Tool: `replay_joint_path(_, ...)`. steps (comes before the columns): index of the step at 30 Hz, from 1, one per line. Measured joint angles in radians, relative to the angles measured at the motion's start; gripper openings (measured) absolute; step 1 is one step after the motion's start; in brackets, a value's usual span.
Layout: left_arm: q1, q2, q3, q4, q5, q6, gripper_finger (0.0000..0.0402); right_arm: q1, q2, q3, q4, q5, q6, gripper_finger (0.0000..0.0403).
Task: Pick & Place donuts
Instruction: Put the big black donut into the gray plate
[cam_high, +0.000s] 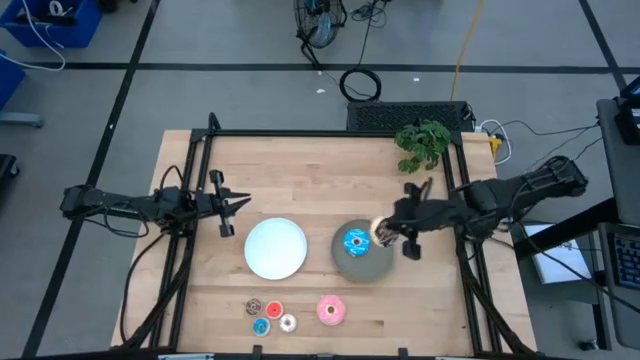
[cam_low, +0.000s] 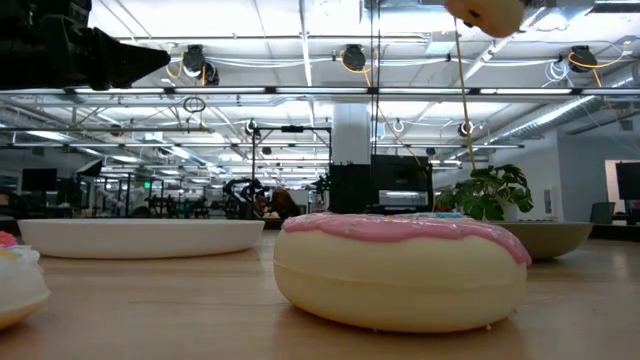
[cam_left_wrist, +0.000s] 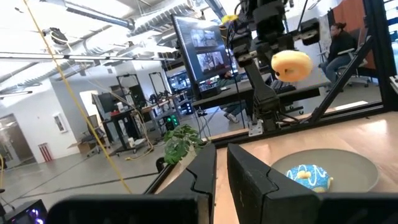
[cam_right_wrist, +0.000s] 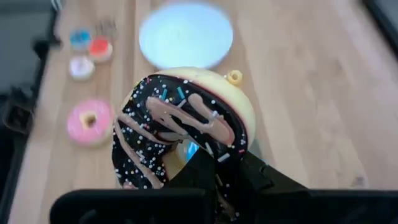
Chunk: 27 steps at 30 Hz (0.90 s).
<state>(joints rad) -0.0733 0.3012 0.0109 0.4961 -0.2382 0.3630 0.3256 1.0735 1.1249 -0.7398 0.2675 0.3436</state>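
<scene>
My right gripper (cam_high: 392, 232) is shut on the dark brown sprinkled donut (cam_right_wrist: 180, 127) above the grey plate (cam_high: 372, 265). The blue donut (cam_high: 356, 240) lies flat on that plate. The pink donut (cam_high: 331, 310) rests flat on the table near the near edge. Beside it lie the tiny brown (cam_high: 254, 306), red (cam_high: 274, 310), blue (cam_high: 261, 326) and white (cam_high: 288, 322) donuts. The white plate (cam_high: 276, 248) holds nothing. My left gripper (cam_high: 240, 205) hovers slightly open at the table's left, left of the white plate. My right gripper pinches the sprinkled donut by one side of its ring (cam_right_wrist: 205, 155), between the two fingers. The fingers come from the table's right, slanting down. The donut is lifted clear above the grey plate and tilted, its cream underside (cam_left_wrist: 292, 64) turned toward the left arm.
A potted plant (cam_high: 423, 143) stands at the table's far right corner. A black frame (cam_high: 330, 133) runs along the table's edges. Bare wood lies between the plates and the far edge. In the left wrist view a person (cam_left_wrist: 341, 43) sits beyond the table.
</scene>
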Motion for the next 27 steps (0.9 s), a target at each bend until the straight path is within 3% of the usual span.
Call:
replay_joint_path(7, 0.000, 0.000, 0.000, 0.001, -0.001, 0.000, 0.0047, -0.045, -0.261, -0.317, 0.167, 0.002, 0.089, 0.0013)
replay_joint_path(16, 0.000, 0.000, 0.000, 0.003, -0.030, -0.002, 0.0047, -0.054, -0.478, -0.629, 0.471, -0.009, 0.085, 0.0013)
replay_joint_path(27, 0.000, 0.000, 0.000, 0.002, -0.034, -0.001, 0.0047, -0.054, -0.625, -0.803, 0.559, -0.007, 0.100, 0.0013)
